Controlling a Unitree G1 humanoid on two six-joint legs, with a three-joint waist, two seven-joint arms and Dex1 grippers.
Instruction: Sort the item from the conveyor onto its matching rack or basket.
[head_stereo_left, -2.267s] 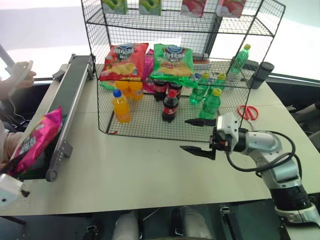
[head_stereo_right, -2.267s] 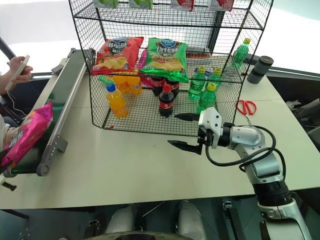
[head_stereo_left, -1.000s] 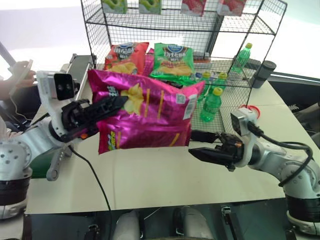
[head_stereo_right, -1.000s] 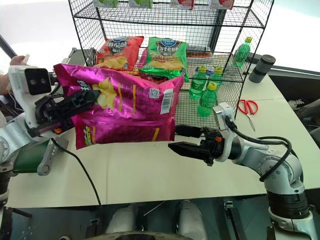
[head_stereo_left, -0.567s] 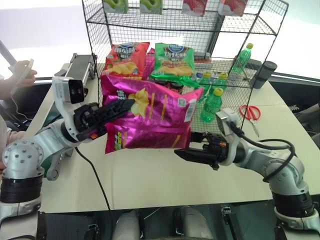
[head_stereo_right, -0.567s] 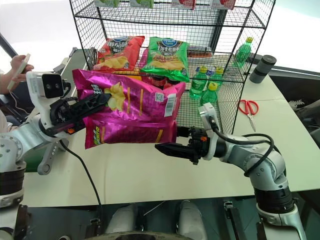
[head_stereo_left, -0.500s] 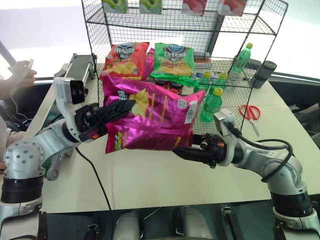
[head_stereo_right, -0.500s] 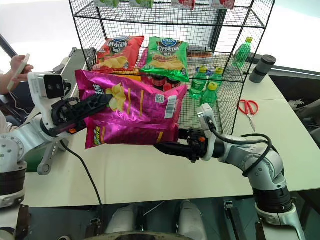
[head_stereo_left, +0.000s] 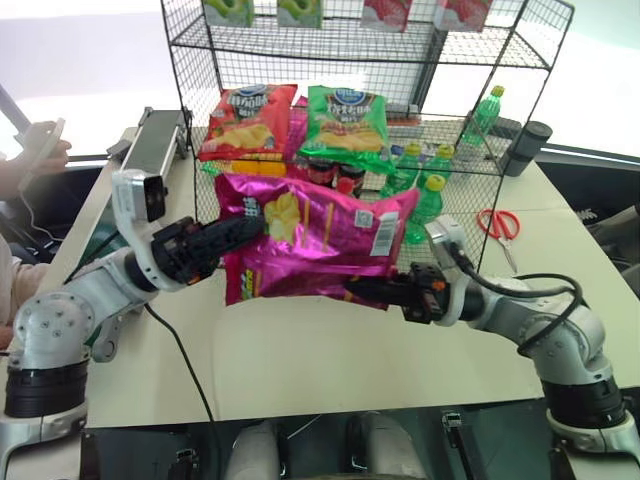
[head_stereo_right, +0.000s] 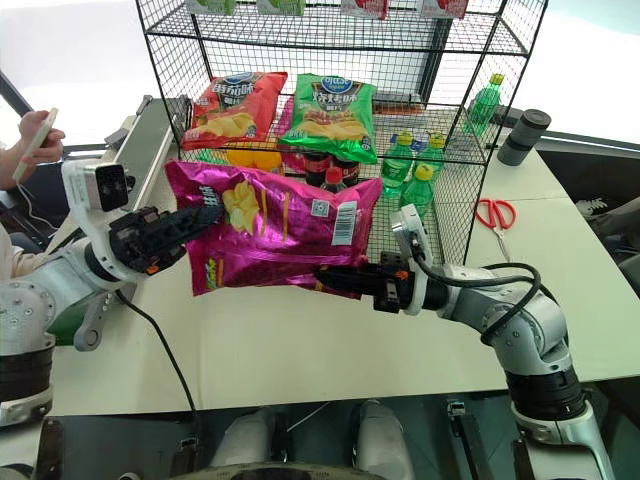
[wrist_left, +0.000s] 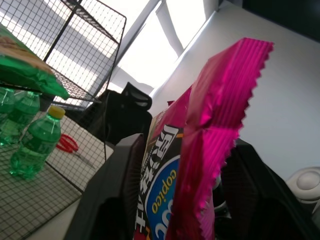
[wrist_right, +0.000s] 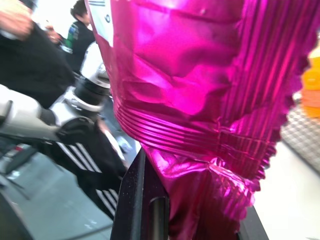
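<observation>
At the far left a person's hand (head_stereo_left: 38, 155) holds a phone beyond the table (head_stereo_left: 300, 370) edge. Just inside it the conveyor (head_stereo_left: 150, 150) runs along the table's left side, its dark belt between grey rails.

The left gripper (head_stereo_left: 245, 232) reaches rightward from the left arm, its black fingers (wrist_left: 120, 195) standing apart on either side of the magenta-pink crisp bag (head_stereo_left: 315, 240), whose crimped end rises between them in the left wrist view. Whether they touch the foil cannot be told.

The bag hangs in the air above the table, stretched crosswise between the two grippers, just in front of the black wire rack (head_stereo_left: 330, 60). Its barcode panel faces up toward the right end.

Behind it, on the rack's middle tier, lie a red crisp bag (head_stereo_left: 245, 120) and a green crisp bag (head_stereo_left: 348, 122), side by side. Below them stand orange, cola and green bottles (head_stereo_left: 425, 205).

The right gripper (head_stereo_left: 365, 291) points leftward, its fingers (wrist_right: 142, 200) pinched together on the bag's lower right crimped edge.

Red scissors (head_stereo_left: 497, 225) lie on the table right of the rack, with a dark cylinder (head_stereo_left: 523, 148) further back.
</observation>
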